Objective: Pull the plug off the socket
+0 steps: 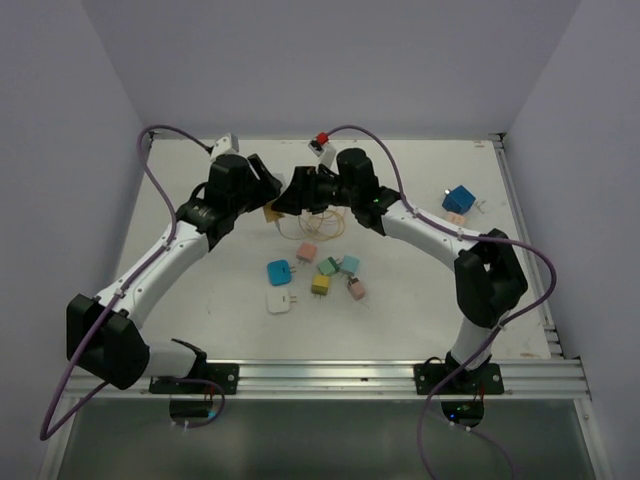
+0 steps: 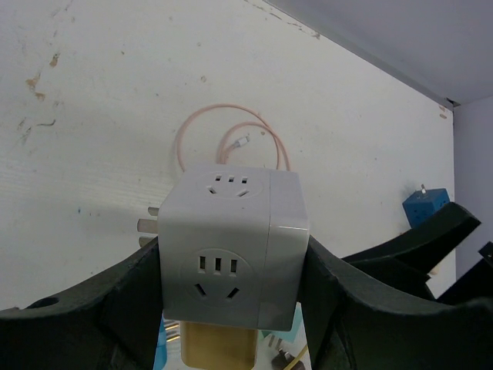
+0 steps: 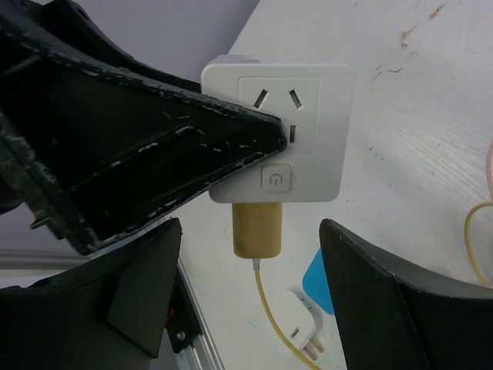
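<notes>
Jaws of left gripper (image 2: 231,270) pinching white cube socket (image 2: 231,200): one black finger (image 2: 115,301) flat on each of two opposite side faces, outlet faces bare between them. Jaws of right gripper (image 3: 252,235) spread wide, gripping nothing; tan plug (image 3: 258,227) just inside the gap, clear of both fingers. Plug seated in socket, on the face bordering the one with the power button (image 3: 276,179), body pointing toward right gripper. Thin yellow cable (image 3: 268,308) out of plug's free end. In right wrist view, one left finger slanting across the button face, covering part of its outlet. Metal prongs (image 2: 146,227) sticking out of another socket face, beside left finger. Socket lifted off worktop. Both grippers tip to tip over worktop (image 1: 420,300), left of midway between left and right edges, nearer far edge than near edge; socket mostly hidden between them in top view. Pink cable coil (image 2: 231,139) flat on worktop just beyond socket in left wrist view. Cluster of small adapters (image 1: 320,284) at mid-worktop, on the near-edge side of the grippers: blue, white, pink, yellow, green, teal, all apart from socket. Blue cube (image 1: 459,197) near right edge toward far right corner, pale pink block (image 1: 455,217) just beside it.
</notes>
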